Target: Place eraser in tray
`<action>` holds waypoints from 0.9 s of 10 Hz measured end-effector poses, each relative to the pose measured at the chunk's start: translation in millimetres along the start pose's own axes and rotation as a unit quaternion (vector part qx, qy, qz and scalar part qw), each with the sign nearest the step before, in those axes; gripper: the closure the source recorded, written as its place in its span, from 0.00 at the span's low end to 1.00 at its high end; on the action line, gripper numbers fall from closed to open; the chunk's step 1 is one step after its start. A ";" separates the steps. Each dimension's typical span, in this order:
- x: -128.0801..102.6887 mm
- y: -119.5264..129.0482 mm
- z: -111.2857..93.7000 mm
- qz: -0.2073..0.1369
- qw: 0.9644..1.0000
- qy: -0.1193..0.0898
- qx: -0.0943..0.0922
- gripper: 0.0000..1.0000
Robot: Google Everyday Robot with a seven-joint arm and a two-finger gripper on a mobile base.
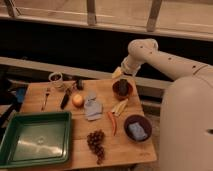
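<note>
Wooden tabletop (125,145) below me holds the large green rectangular plastic tray (34,139) at its near-left corner. My gripper (118,73) hovers above a small round brown bowl (122,88). I see the small black rectangular eraser (79,84) near the far-left edge, well apart.

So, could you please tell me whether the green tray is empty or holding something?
Empty: the tray shows bare green floor. The gripper is above the table's far edge.
</note>
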 end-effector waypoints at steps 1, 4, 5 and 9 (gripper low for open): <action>1.8 3.3 14.8 -0.003 1.000 0.008 -0.005 0.20; 11.0 5.2 61.9 -0.006 0.999 0.041 -0.008 0.20; 14.1 1.5 73.9 -0.002 0.999 0.053 -0.009 0.20; 11.2 -21.8 90.9 0.027 0.998 0.060 -0.008 0.20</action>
